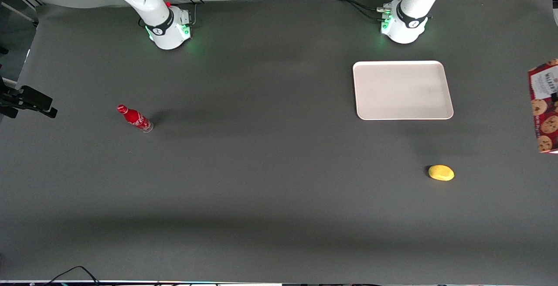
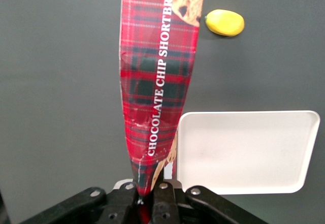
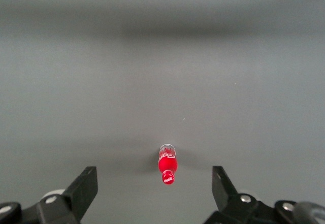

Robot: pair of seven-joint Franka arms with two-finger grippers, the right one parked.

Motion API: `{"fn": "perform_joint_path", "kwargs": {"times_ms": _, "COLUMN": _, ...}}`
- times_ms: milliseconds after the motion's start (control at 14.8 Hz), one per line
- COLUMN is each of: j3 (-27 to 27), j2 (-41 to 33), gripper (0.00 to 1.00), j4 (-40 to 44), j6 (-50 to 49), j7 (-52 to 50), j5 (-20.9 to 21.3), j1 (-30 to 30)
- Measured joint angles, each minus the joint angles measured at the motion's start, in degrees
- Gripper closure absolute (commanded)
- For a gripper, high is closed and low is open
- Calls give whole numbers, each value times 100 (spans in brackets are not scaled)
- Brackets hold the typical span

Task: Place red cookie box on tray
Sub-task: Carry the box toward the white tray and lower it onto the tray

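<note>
Beside the tray [image 2: 284, 153], the claw [image 2: 147, 196] pinches the red cookie box [image 2: 157, 82] (lemon [image 2: 225, 22] nearby).

Red cookie box [image 2: 157, 82]: red-and-dark-green tartan with white lettering, brown chocolate-chip cookie prints and a white label panel. It is pinched at one end by the black gripper [image 2: 147, 196], above the dark grey table [image 1: 261, 190]. Tray [image 1: 402, 90]: plain pale pink-white. Near the tray, a yellow oval object [image 1: 440, 172]. Toward the parked arm's end, a red bottle [image 1: 134, 118] with white script.
</note>
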Motion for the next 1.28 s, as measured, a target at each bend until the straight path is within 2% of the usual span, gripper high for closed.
{"fn": "perform_joint_path", "kwargs": {"times_ms": 269, "j3": -449, "j2": -863, "gripper": 100, "j4": -1423, "j6": 692, "j7": -942, "j5": 125, "j1": -5}}
{"fn": "perform_joint_path", "kwargs": {"times_ms": 539, "j3": -490, "j2": -1385, "gripper": 100, "j4": -2997, "j6": 1904, "j7": -1112, "j5": 140, "j1": 6}}
{"fn": "perform_joint_path", "kwargs": {"times_ms": 1280, "j3": -455, "j2": -1545, "gripper": 100, "j4": -5589, "j6": 3981, "j7": -1147, "j5": 359, "j1": 159}}
